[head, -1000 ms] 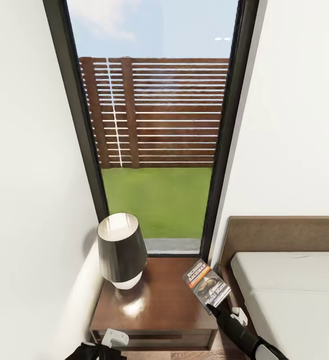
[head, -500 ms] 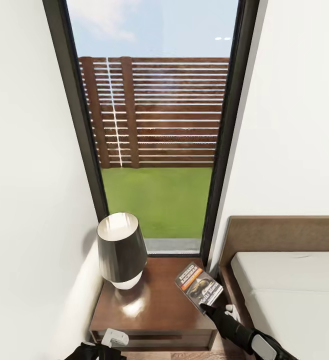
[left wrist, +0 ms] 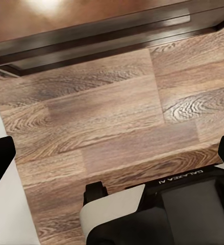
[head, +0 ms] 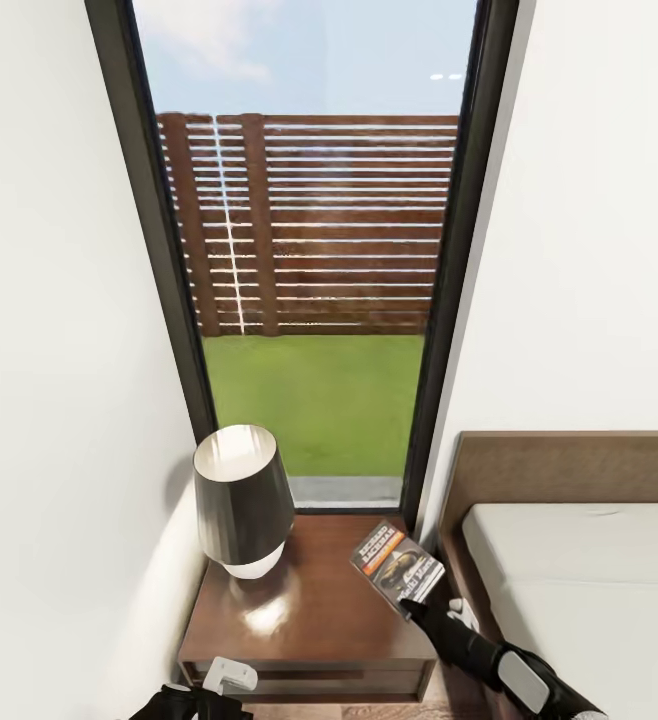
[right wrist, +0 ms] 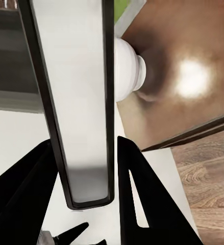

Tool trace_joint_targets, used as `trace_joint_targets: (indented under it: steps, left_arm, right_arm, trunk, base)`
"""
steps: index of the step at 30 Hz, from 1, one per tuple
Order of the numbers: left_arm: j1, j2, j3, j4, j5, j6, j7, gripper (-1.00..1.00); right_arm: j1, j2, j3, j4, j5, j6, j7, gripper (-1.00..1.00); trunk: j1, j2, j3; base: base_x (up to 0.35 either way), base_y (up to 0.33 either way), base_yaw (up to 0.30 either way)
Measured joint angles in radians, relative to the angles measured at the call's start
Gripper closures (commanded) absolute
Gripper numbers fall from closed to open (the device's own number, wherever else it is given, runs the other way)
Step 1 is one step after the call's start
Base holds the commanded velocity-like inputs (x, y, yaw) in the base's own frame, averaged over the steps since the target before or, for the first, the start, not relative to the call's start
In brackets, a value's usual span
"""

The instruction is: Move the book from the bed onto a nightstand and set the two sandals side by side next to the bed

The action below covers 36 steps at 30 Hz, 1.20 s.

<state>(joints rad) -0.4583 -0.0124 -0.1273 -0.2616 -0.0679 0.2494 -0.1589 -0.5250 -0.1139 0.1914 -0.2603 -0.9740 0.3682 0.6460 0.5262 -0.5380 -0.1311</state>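
Note:
The book (head: 397, 568), dark with an orange band, hangs tilted just above the right rear corner of the nightstand (head: 309, 610), beside the bed (head: 589, 590). My right gripper (head: 416, 603) is shut on its near edge. In the right wrist view the book (right wrist: 81, 102) runs edge-on between the black fingers (right wrist: 142, 194), with the nightstand top (right wrist: 193, 76) beyond it. My left gripper (left wrist: 112, 153) hangs open low over the wood floor (left wrist: 117, 117) in front of the nightstand's drawer front (left wrist: 91, 38). The sandals are out of view.
A dark-shaded lamp (head: 241, 500) with a white base (right wrist: 129, 71) stands on the nightstand's left rear part. A tall dark-framed window (head: 309, 300) rises behind it, with a white wall close on the left. The bed's headboard (head: 569, 470) stands against the right wall.
My right gripper has carried the book a little to the left, from over the nightstand's right edge to further over its top. The left arm has not moved.

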Motion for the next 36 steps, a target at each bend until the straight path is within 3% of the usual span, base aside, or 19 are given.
trace_joint_targets:
  steps: [13, 16, 20, 26, 36]
  left_arm:
    - [0.000, 0.000, 0.000, 0.000, 0.000, 0.000, 0.000, -1.00]
    - [0.000, 0.000, 0.000, 0.000, 0.000, 0.000, 0.000, -1.00]
    - [0.000, 0.000, 0.000, 0.000, 0.000, 0.000, 0.000, -1.00]
    - [0.000, 0.000, 0.000, 0.000, 0.000, 0.000, 0.000, -1.00]
    - [0.000, 0.000, 0.000, 0.000, 0.000, 0.000, 0.000, -1.00]
  right_arm:
    - [-0.045, 0.003, 0.001, -0.010, -0.001, 0.002, -0.061, 1.00]
    - [-0.055, 0.006, 0.005, -0.014, 0.000, 0.001, -0.076, 1.00]
    - [-0.060, 0.009, 0.019, -0.021, 0.014, 0.001, -0.102, 1.00]
    - [-0.065, 0.011, 0.039, -0.043, 0.056, 0.001, -0.138, 1.00]
    - [-0.065, 0.011, 0.045, -0.047, 0.068, 0.001, -0.148, 1.00]
  trunk:
    - [0.050, -0.091, -0.041]
    - [0.050, -0.092, -0.041]
    - [0.050, -0.092, -0.041]
    - [0.073, -0.133, -0.060]
    - [0.111, -0.204, -0.091]
  base:
    - [0.000, 0.000, 0.000]
    - [0.000, 0.000, 0.000]
    - [0.000, 0.000, 0.000]
    - [0.000, 0.000, 0.000]
    - [0.000, 0.000, 0.000]
